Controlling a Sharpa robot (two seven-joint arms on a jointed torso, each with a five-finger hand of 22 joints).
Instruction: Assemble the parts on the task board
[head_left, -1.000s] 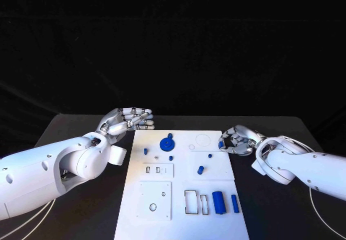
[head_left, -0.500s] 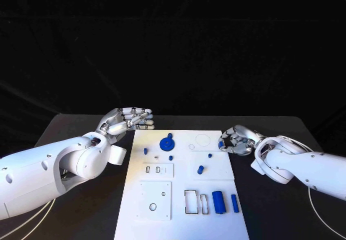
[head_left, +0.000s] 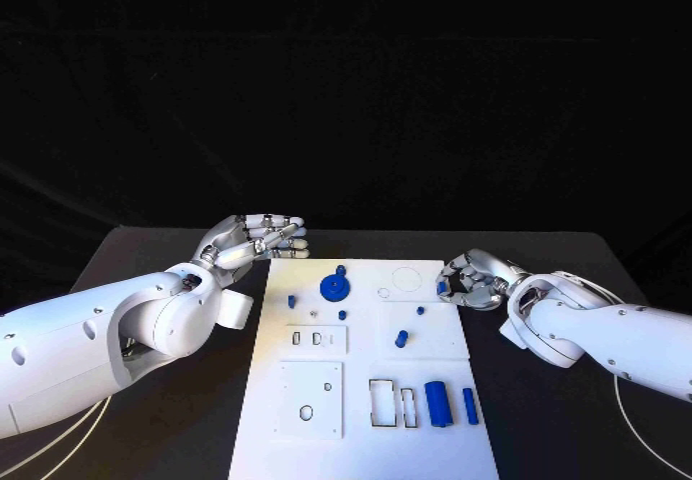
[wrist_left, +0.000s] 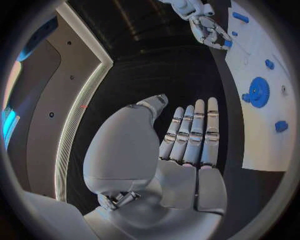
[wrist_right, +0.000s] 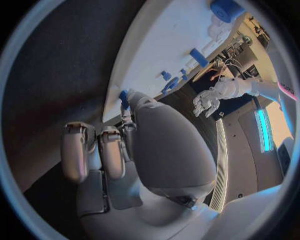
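**Right hand pinching a blue part at the board's edge**

Black counter (head_left: 173, 250), black backdrop, and the white task board (head_left: 368, 400) lies lengthwise down the middle between two white arms. Largest first: the left arm (head_left: 101, 345) sweeps in with its left hand (head_left: 257, 240) hovering just off the board's far left corner, fingers straight and side by side, nothing in them, as the left wrist view confirms. Across the board, the right hand (head_left: 473, 280) sits at the right edge with fingers curled, and it looks clamped on a small blue part (head_left: 441, 288); the right wrist view shows a sliver of blue at the fingertips (wrist_right: 124, 99).

My read: the step is carrying that held part to its seat. To do it well, keep the pinch firm, bring the part in upright over its hole, line up before pressing, and keep the left hand clear of the board.

Now the count, big to small. One task board. One blue gear (head_left: 335, 289) near the far end. On the near right, one fat blue cylinder (head_left: 437, 403) and one slimmer blue bar (head_left: 469, 405) beside it. One blue peg (head_left: 401, 339) mid-board. Smaller blue studs: I count about four, though they are tiny.
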